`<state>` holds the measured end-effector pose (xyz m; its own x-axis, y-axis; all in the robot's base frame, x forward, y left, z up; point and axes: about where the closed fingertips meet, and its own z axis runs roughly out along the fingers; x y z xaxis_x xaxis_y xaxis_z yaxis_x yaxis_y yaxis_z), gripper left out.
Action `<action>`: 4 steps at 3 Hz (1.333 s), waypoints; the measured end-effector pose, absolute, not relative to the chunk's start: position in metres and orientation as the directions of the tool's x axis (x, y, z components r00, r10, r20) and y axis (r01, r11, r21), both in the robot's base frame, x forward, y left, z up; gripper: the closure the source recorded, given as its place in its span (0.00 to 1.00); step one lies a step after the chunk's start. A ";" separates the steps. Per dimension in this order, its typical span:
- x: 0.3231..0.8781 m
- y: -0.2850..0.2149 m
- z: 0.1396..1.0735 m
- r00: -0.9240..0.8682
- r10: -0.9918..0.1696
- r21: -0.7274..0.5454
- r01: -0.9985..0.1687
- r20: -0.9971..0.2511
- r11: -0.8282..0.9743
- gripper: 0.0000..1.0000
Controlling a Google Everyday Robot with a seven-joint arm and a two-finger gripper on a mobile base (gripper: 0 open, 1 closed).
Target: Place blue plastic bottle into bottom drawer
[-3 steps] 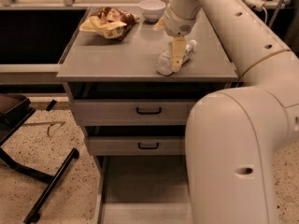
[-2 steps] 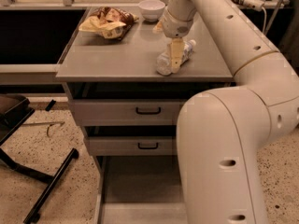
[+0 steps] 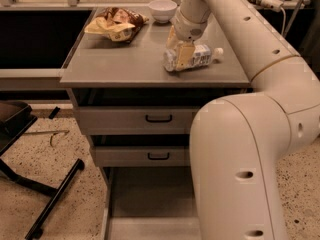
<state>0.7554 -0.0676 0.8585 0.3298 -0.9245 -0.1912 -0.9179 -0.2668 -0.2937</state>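
The blue plastic bottle (image 3: 200, 57) lies on its side on the grey cabinet top (image 3: 125, 64), white cap pointing right. My gripper (image 3: 180, 48) reaches down from the long white arm and sits right at the bottle's left half, with its yellowish tip across the label. The bottle rests on the cabinet top. The bottom drawer (image 3: 150, 199) is pulled open at floor level below the cabinet, a plain grey tray. My arm's big lower link (image 3: 240, 174) hides its right part.
A white bowl (image 3: 163, 9) and a crumpled snack bag (image 3: 116, 24) sit at the back of the cabinet top. Two upper drawers with black handles (image 3: 159, 118) (image 3: 158, 156) are closed. A black chair base (image 3: 50, 199) stands on the speckled floor at left.
The gripper has stayed at the bottle, and the bottle has turned. The arm's big lower link has shifted slightly to the left in the view.
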 end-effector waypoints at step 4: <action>0.686 -0.048 0.939 0.302 -0.936 -0.418 -0.885 -0.179 -0.205 1.00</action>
<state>0.6861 -0.0485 0.9393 0.3019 -0.9363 -0.1795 -0.8848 -0.2051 -0.4183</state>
